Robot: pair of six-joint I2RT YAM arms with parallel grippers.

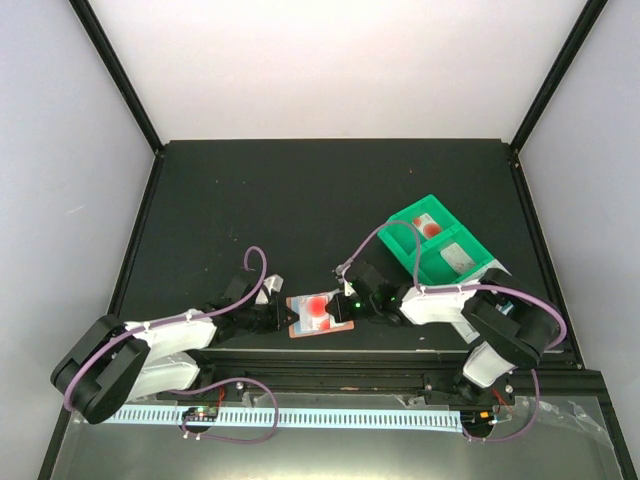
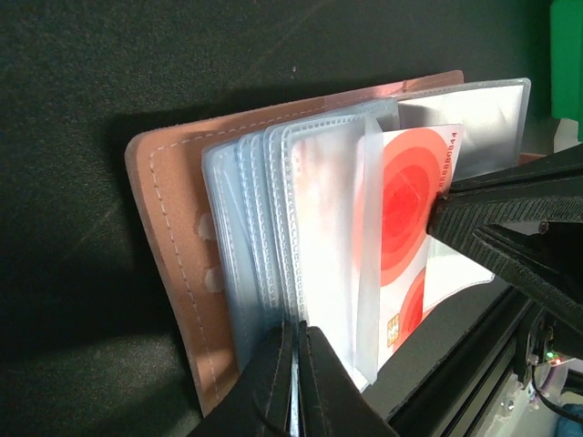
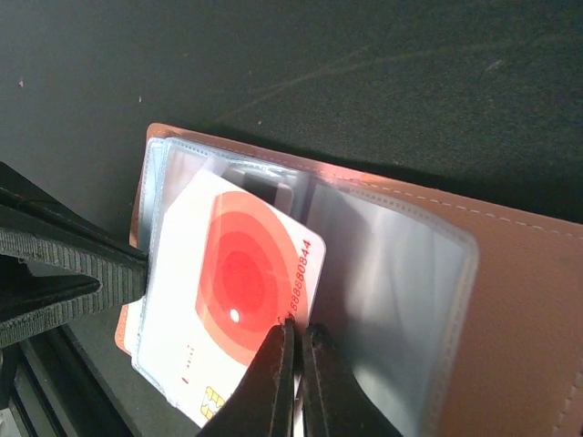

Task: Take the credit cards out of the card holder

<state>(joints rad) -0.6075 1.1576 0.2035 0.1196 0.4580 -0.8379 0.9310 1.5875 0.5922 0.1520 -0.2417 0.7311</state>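
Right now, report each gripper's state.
Left gripper: shut on the card holder, at its clear sleeves.
Right gripper: shut on the red-and-white credit card.

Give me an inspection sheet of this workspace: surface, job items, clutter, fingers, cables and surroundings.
Surface: black table, matte.
Job's things: holder open at the near edge; white card with red circles partly out of its sleeve.
Clutter: green bin at right, two more cards inside.
Grippers: left gripper shut on the holder's sleeves; right gripper shut on the card.
Cables: purple cables loop over both arms, off the holder.
Surroundings: white walls, black posts.
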